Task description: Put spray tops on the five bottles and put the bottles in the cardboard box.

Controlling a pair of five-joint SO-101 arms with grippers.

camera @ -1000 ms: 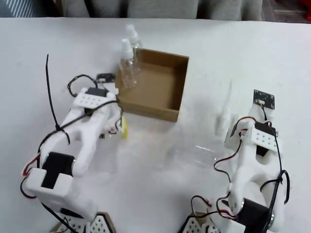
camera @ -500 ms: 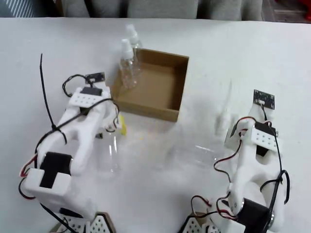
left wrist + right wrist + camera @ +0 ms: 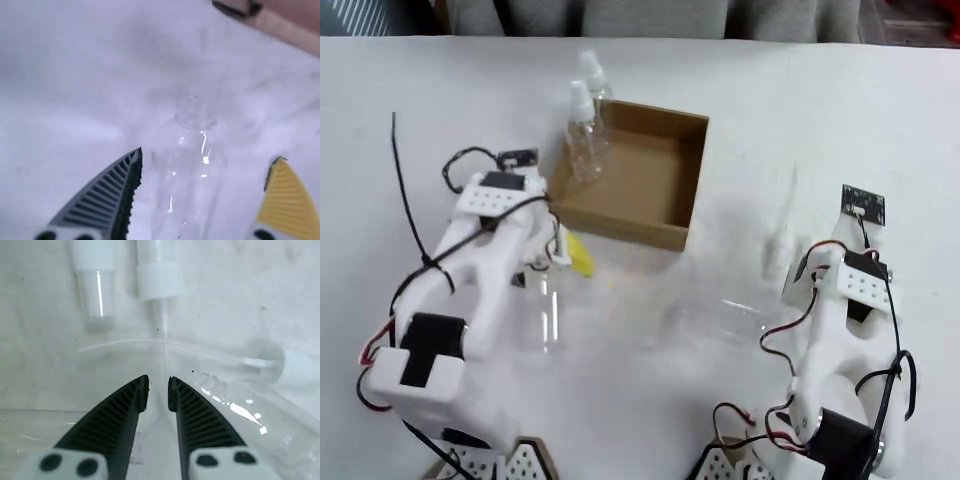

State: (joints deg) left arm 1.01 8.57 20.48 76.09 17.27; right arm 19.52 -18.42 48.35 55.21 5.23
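Observation:
A clear bottle (image 3: 190,150) without a top lies on the white table between the fingers of my left gripper (image 3: 207,155), which is open, with a grey finger on one side and a yellow one on the other. From above, that bottle (image 3: 546,308) lies by the left gripper (image 3: 558,268), in front of the cardboard box (image 3: 638,176). Two bottles with spray tops (image 3: 584,130) stand at the box's far left corner. My right gripper (image 3: 157,382) is slightly open over a thin dip tube of a white spray top (image 3: 159,279).
More spray tops (image 3: 94,270) and a clear bottle (image 3: 250,412) lie near the right gripper. Clear bottles (image 3: 720,312) lie in the middle of the table. The right arm (image 3: 840,300) stands at the near right.
My left arm has swung to the left and the bottle lying under it has come into sight. The right arm has not moved.

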